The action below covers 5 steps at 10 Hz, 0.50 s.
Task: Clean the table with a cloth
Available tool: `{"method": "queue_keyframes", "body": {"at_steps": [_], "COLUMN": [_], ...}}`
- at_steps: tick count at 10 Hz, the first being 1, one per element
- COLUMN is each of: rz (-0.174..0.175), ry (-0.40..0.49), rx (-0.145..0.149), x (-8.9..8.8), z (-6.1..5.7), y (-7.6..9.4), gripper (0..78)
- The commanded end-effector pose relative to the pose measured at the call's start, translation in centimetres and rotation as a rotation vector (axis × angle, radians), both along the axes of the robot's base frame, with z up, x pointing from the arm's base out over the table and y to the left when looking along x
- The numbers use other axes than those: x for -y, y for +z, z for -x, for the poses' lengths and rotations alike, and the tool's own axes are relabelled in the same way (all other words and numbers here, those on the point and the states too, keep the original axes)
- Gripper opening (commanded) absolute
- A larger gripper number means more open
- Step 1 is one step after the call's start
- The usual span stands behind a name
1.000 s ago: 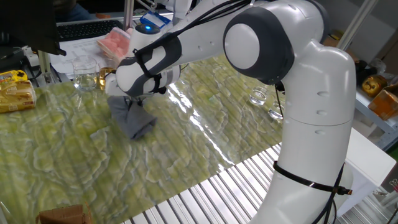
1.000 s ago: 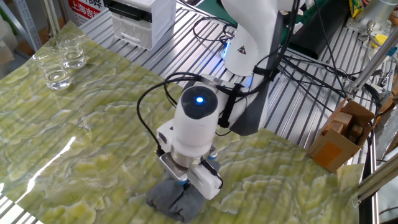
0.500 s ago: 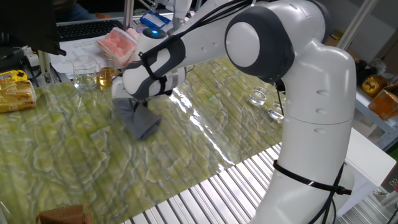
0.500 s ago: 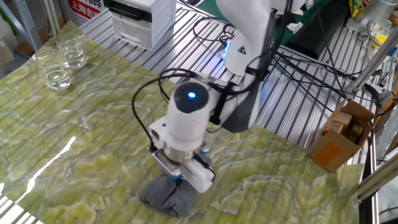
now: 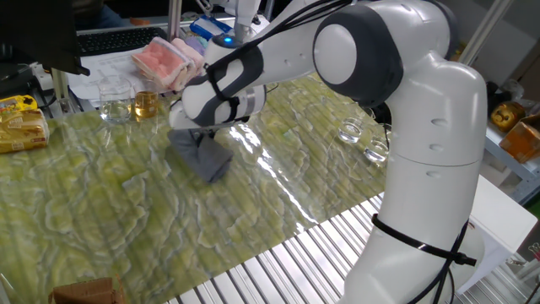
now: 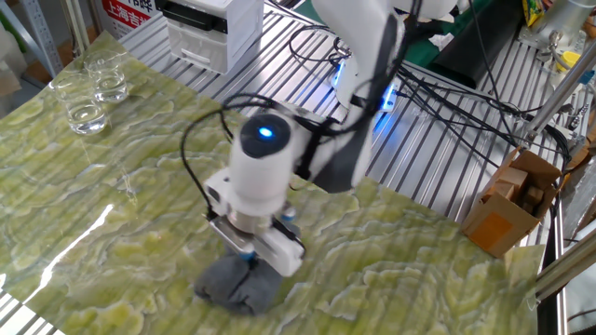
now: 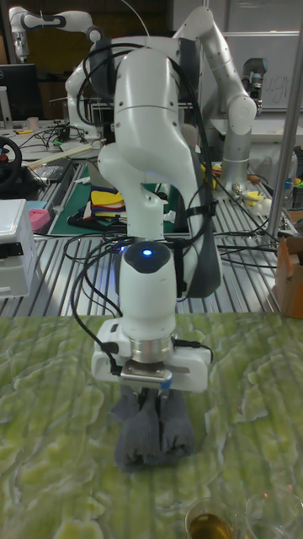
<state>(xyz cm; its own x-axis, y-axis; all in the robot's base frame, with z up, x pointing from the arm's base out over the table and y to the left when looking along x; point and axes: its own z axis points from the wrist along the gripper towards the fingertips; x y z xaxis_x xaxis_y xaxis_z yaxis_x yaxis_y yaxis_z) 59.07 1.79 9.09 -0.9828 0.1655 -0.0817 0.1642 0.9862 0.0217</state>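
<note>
The cloth [image 5: 205, 158] is a dark grey rag, bunched up on the yellow-green table [image 5: 101, 211]. My gripper [image 5: 197, 137] points straight down and is shut on the rag's top, pressing it onto the sheet. From the other side the cloth [image 6: 233, 285] spreads out under the gripper [image 6: 250, 264] on the table [image 6: 93, 205]. The tall view shows the cloth [image 7: 151, 438] hanging in folds from the gripper [image 7: 150, 394], its lower part lying on the table [image 7: 50, 472]. The fingertips are buried in the fabric.
At the back stand an empty glass [image 5: 116, 97], a glass of amber liquid [image 5: 145, 105], a pink packet [image 5: 160, 57] and a yellow package [image 5: 21, 122]. Two small glasses [image 5: 361, 139] sit near the arm's base. A cardboard box [image 6: 512, 200] lies on the ribbed metal edge.
The gripper has dragged the cloth across the sheet, rightwards in the one fixed view and leftwards in the other. It has stayed shut on the cloth throughout.
</note>
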Motion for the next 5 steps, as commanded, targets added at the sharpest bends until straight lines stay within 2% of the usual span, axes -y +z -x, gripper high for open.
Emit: {"method": "queue_keyframes", "body": {"at_steps": [1,3,5], "rz": [0.0,-0.016,-0.018], "ry": [0.041,0.041,0.039], "rx": [-0.015,-0.031,-0.031], "x": [1.8,2.0,1.9], "z": [-0.6,-0.7,-0.6], "y": [1.8,3.4,3.7], "gripper": [1.3,1.3,1.3]}}
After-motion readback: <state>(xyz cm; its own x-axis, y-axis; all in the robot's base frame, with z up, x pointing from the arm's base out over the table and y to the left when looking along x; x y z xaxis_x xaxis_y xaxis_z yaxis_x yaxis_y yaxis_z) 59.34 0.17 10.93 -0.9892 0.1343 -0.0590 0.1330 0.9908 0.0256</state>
